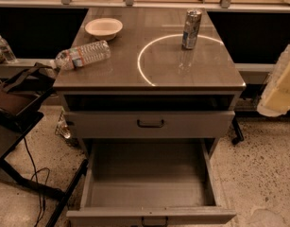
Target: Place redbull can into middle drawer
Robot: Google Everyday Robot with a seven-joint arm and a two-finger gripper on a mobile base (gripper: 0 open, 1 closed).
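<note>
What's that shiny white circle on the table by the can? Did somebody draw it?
Camera view: the circle looks like glare, a light mirrored in the glossy tabletop, not a drawing; the redbull can casts a faint reflection there too; the open middle drawer sits in dimmer shade; the gripper, a pale shape at the right edge, hangs well away from the can.

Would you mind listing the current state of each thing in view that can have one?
redbull can: upright on the cabinet top, outside the drawers.
middle drawer: pulled open, empty.
upper drawer: nearly shut.
water bottle: lying on its side.
bowl: upright, empty.
pincer: at the right edge, apart from the can.
</note>
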